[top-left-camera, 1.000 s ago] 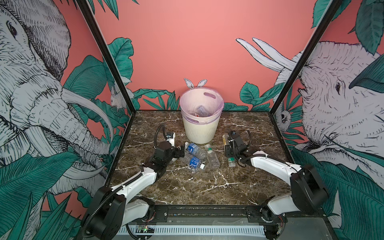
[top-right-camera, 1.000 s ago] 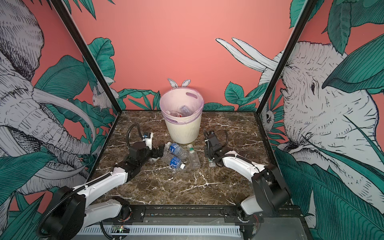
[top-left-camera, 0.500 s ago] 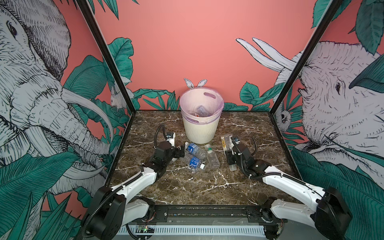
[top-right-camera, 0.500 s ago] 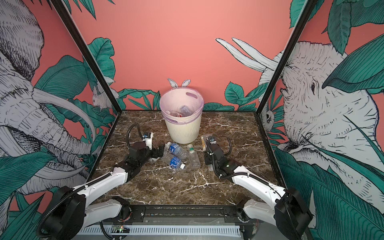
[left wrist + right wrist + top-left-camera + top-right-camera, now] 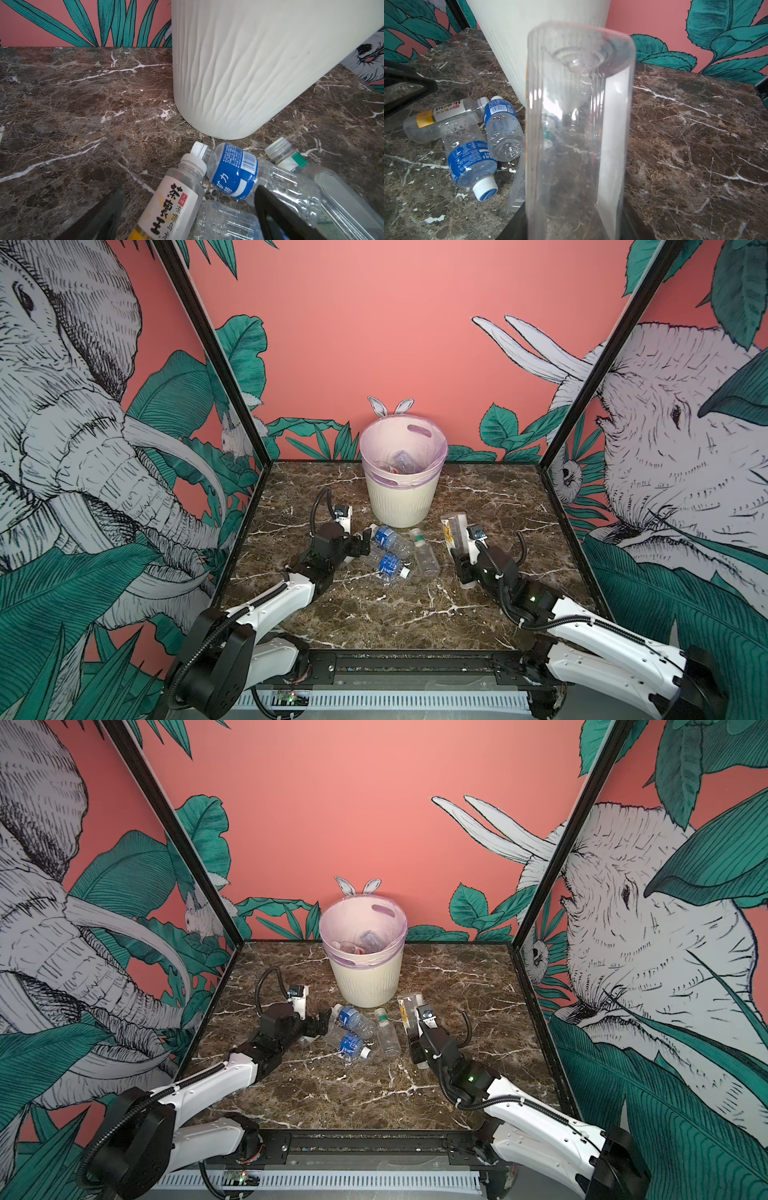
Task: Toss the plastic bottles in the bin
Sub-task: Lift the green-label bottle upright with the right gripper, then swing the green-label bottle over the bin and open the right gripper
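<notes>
- While my right pincer grips the clear bottle by its lower part, base end up and tilted toward the bin, my left pincer sits low over the table with its jaws wide apart.
- The bin stands at the back middle, just beyond the loose bottles. Only the top views look inside it, where binned bottles lie; I cannot count them.
- The left wrist view alone shows the tea bottle lying between my left fingers, unclamped. In both top views that pincer hides most of it.
- The blue bottle lies beside it, cap toward the bin and near its foot.
- The second blue bottle lies nearer the front, cap pointing away from the bin. The left wrist view cuts it off at the frame edge.
- The green-band bottle lies between the blue ones and my right pincer. In the right wrist view the clear bottle covers all but a corner of it.
- My right fingers show there only as dark edges, and their contact is hard to make out.
</notes>
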### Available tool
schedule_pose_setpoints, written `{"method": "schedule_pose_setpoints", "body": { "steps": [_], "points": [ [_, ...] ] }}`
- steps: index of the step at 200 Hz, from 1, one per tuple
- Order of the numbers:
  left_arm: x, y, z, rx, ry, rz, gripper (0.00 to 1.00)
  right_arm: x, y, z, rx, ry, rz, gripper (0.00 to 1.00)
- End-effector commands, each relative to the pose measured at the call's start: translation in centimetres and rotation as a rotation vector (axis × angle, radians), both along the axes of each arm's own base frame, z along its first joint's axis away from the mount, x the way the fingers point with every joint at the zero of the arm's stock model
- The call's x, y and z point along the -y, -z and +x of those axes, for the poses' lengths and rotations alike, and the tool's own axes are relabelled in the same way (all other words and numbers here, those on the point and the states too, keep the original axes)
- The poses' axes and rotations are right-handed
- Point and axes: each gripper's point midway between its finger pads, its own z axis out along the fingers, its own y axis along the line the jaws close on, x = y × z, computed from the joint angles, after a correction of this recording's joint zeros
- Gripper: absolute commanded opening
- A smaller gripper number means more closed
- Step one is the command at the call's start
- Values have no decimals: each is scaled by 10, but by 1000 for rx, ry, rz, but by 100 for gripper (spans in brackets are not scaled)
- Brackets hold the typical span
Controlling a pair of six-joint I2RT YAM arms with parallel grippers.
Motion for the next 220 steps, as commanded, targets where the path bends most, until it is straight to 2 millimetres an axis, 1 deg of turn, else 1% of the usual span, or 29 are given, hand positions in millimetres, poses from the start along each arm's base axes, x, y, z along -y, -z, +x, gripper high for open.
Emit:
{"method": "schedule_pose_setpoints", "body": {
  "steps": [1,27,52,75,94,95,102,103,108,116,117,120,121,124,126,129,130,133,140,148,149,150,151,155,157,174,189,202,220],
  "points": [
    [2,-9,4,32,6,-13,98,1,-18,-1,73,10,34,15],
    [2,-8,4,30,6,-12,98,0,-35,-4,101,5,63,15],
    [3,-8,4,29,6,-14,98,2,-65,-4,147,23,113,15],
    [3,-10,4,31,7,-17,98,0,-112,0,214,28,157,15],
    [3,-12,4,32,9,-20,98,-13,-152,9,252,8,138,15],
    [3,-12,4,33,8,-19,98,-14,-160,9,262,8,151,15],
    [3,-11,4,31,6,-17,98,-21,-173,16,271,7,133,15],
    [2,-11,4,30,5,-16,98,-21,-184,16,285,7,145,15],
    [3,-12,4,32,5,-17,98,-29,-188,22,284,-3,121,15],
    [2,-12,4,32,2,-15,98,-41,-215,32,313,-14,116,15],
    [2,-12,4,33,2,-15,98,-43,-211,35,306,-15,102,15],
    [2,-12,4,33,2,-15,98,-47,-226,38,323,-15,110,15],
    [2,-12,5,32,2,-15,98,-49,-221,41,314,-15,95,15],
    [2,-12,4,32,3,-16,98,-53,-236,46,329,-16,107,15],
    [2,-12,4,32,2,-16,98,-57,-233,52,321,-15,94,14],
    [2,-13,4,32,1,-17,98,-61,-244,58,329,-21,101,14],
    [2,-13,4,33,1,-17,98,-63,-256,58,343,-25,117,14],
    [2,-13,4,34,1,-18,98,-68,-253,67,330,-27,100,14],
    [2,-14,4,34,3,-18,98,-78,-273,84,347,-22,104,15],
    [2,-15,4,36,1,-19,98,-87,-280,108,345,-12,90,16],
    [2,-15,4,37,2,-19,98,-89,-287,109,354,-14,101,17],
    [2,-15,4,38,2,-19,98,-90,-281,115,342,-11,88,17],
    [2,-15,4,37,2,-18,98,-91,-292,115,356,-14,104,18],
    [2,-16,4,39,2,-18,98,-95,-284,130,334,-10,83,21],
    [1,-15,4,37,-1,-16,98,-98,-295,134,347,-11,98,23],
    [0,-14,5,32,-4,-10,98,-118,-284,190,283,-15,84,56],
    [0,-15,5,31,-7,-6,99,-120,-281,224,233,21,78,78],
    [-1,-16,5,31,-7,-7,99,-117,-286,235,228,35,82,89],
    [-1,-18,4,31,-8,-12,100,-114,-306,227,260,26,111,97]
  ]
}}
